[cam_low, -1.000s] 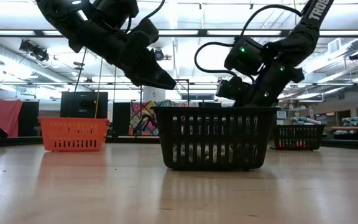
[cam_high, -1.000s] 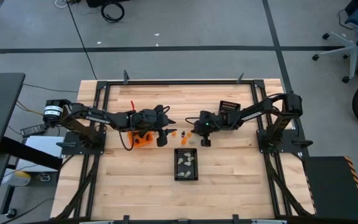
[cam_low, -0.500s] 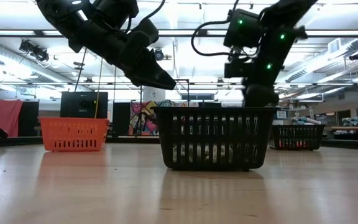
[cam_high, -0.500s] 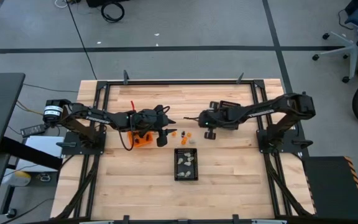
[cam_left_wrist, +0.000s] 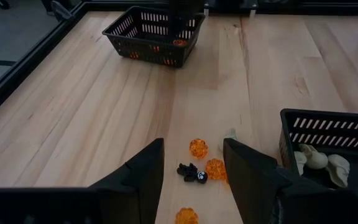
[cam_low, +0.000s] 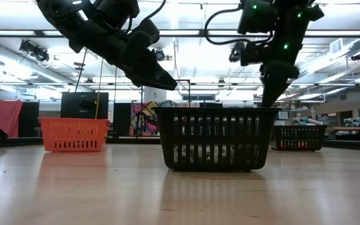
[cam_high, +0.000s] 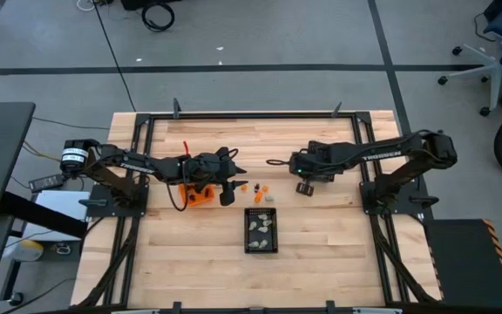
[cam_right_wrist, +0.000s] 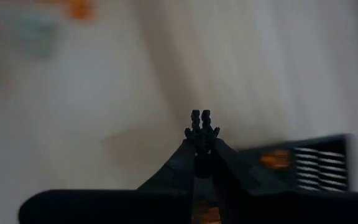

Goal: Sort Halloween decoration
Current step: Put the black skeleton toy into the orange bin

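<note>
The Halloween decoration is tiny toy pieces. A few orange ones [cam_left_wrist: 198, 148], a black one [cam_left_wrist: 191, 172] and a pale one [cam_left_wrist: 230, 134] lie loose on the table [cam_high: 258, 190]. Pale pieces lie in the middle black mesh bin [cam_high: 261, 229]. My left gripper [cam_left_wrist: 194, 171] hovers open above the loose pieces, beside the orange bin [cam_high: 200, 194]. My right gripper [cam_high: 304, 188] is raised to the right of the pile, shut on a small black piece [cam_right_wrist: 200, 123]. My right gripper pinches the small black piece [cam_right_wrist: 200, 123] between its two fingertips [cam_right_wrist: 191, 149]; the piece sticks out just past them. The fingers point down [cam_low: 269, 94], and the piece is lifted clear of the table.
A second black mesh bin [cam_left_wrist: 154, 34] stands near the table's far right, under the right arm, with something orange inside. The orange bin [cam_low: 74, 134] stands on the left. The middle bin [cam_low: 216, 137] stands nearest the near edge, with bare wood around it.
My right gripper has risen from the loose pile and moved toward the table's right, toward the far black mesh bin, with its fingers shut. The left arm and the loose pieces have stayed where they were.
</note>
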Action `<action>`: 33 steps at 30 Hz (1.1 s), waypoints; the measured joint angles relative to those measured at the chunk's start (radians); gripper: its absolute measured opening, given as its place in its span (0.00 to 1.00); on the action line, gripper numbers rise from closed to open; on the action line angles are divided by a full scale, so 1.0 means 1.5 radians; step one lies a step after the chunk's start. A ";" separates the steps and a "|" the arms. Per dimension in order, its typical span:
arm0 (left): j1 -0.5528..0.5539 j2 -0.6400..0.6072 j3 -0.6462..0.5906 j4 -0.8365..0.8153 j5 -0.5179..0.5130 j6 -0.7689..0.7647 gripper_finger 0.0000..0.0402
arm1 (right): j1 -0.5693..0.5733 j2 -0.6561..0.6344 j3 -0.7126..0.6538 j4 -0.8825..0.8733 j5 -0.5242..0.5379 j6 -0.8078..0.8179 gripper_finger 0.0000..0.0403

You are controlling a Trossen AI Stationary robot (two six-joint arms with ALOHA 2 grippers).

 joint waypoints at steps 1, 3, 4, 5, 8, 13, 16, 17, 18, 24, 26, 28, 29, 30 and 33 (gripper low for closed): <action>0.000 0.000 0.000 0.000 0.000 0.000 0.43 | 0.003 -0.004 0.000 0.000 -0.030 0.000 0.12; 0.000 0.000 0.000 0.000 0.000 0.000 0.43 | 0.010 -0.012 0.000 0.008 -0.087 0.000 0.12; 0.000 0.000 0.000 0.000 0.000 0.000 0.43 | 0.014 -0.016 0.000 0.015 -0.110 0.000 0.12; 0.000 0.000 0.000 0.000 0.000 0.000 0.43 | 0.018 -0.018 0.000 0.024 -0.129 0.000 0.12; -0.001 0.000 0.000 0.000 0.003 0.001 0.43 | 0.035 -0.022 0.000 0.073 -0.147 -0.010 0.12; -0.004 0.000 0.000 0.001 0.087 0.031 0.43 | 0.057 -0.022 0.000 0.189 -0.150 -0.045 0.12; -0.025 0.000 0.000 0.006 0.113 0.102 0.43 | 0.061 -0.022 0.000 0.259 -0.153 -0.049 0.12; -0.034 0.001 0.000 0.012 0.115 0.129 0.43 | 0.060 -0.022 0.000 0.279 -0.162 -0.050 0.12; -0.043 0.003 0.000 0.022 0.115 0.156 0.43 | 0.060 -0.022 0.000 0.295 -0.176 -0.050 0.12; -0.088 0.031 0.000 0.102 0.030 0.299 0.43 | 0.060 -0.021 0.000 0.353 -0.239 -0.037 0.12; -0.094 0.051 0.000 0.148 -0.017 0.357 0.43 | 0.060 -0.021 0.000 0.359 -0.255 -0.033 0.12; -0.094 0.066 0.000 0.184 -0.050 0.419 0.43 | 0.060 -0.021 0.000 0.359 -0.259 -0.027 0.12; -0.094 0.072 0.000 0.198 -0.058 0.440 0.43 | 0.060 -0.021 0.000 0.358 -0.261 -0.020 0.12; -0.093 0.077 0.000 0.213 -0.061 0.454 0.43 | 0.060 -0.021 0.000 0.358 -0.264 -0.016 0.12; -0.092 0.079 0.000 0.226 -0.064 0.501 0.43 | 0.060 -0.021 0.000 0.358 -0.272 -0.005 0.12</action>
